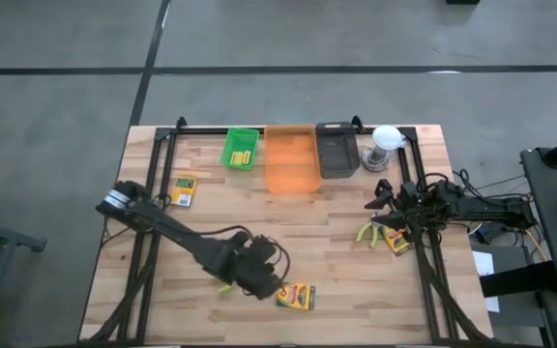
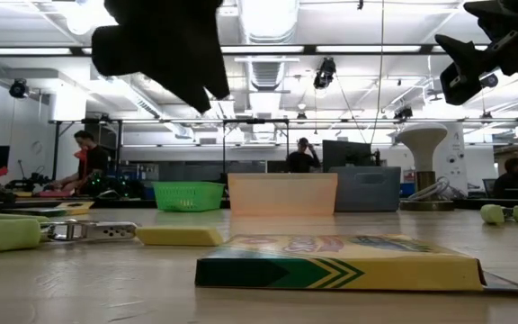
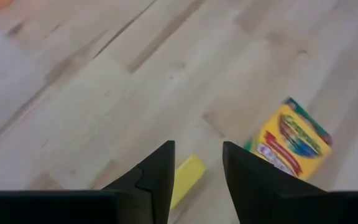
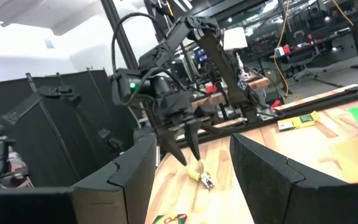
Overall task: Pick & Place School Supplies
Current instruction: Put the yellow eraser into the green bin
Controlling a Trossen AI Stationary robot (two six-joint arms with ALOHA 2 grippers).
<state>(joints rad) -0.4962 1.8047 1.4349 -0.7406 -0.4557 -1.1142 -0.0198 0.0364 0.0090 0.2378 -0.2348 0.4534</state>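
We see the left gripper [image 3: 197, 171] w/ fingers spread, empty, hovering over a yellow block [image 3: 185, 177] near the table's [image 1: 337, 251] front; crayon box [image 3: 289, 139] just beside. Right gripper [image 4: 191, 168] also spread, empty, at right edge.

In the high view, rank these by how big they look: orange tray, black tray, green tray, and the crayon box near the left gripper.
Largest to smallest, high view:
1. orange tray
2. black tray
3. green tray
4. crayon box, beside the left gripper
The black and green trays look close in size, so that pair is less sure.
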